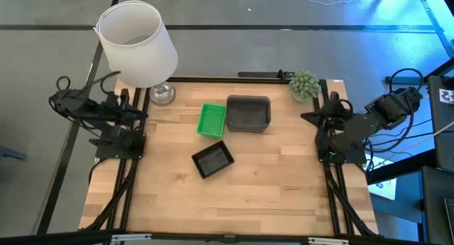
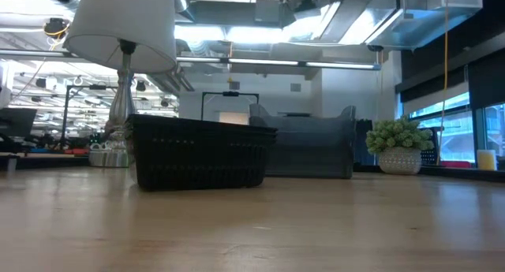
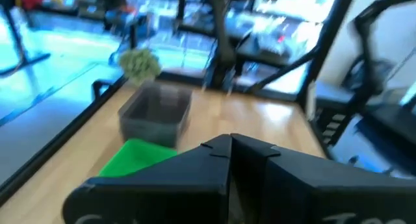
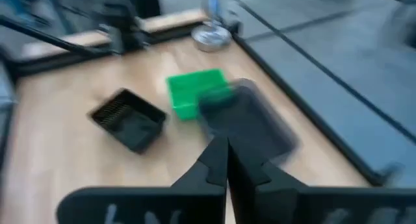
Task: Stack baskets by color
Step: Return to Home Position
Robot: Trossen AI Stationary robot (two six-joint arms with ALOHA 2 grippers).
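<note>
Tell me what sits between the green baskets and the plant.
The grey baskets sit there, right beside the green baskets, then a bare stretch up to the plant. The high view shows it, and the left wrist view agrees.

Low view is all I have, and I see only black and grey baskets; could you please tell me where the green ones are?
Observer: The green baskets stand hidden behind the black baskets, right beside the grey baskets.
Operator: Thank you. Where are the arms?
Observer: The left gripper sits at the left edge of the table, fingers shut.
Operator: And the other one?
Observer: The right gripper sits at the right edge, fingers shut too.
</note>
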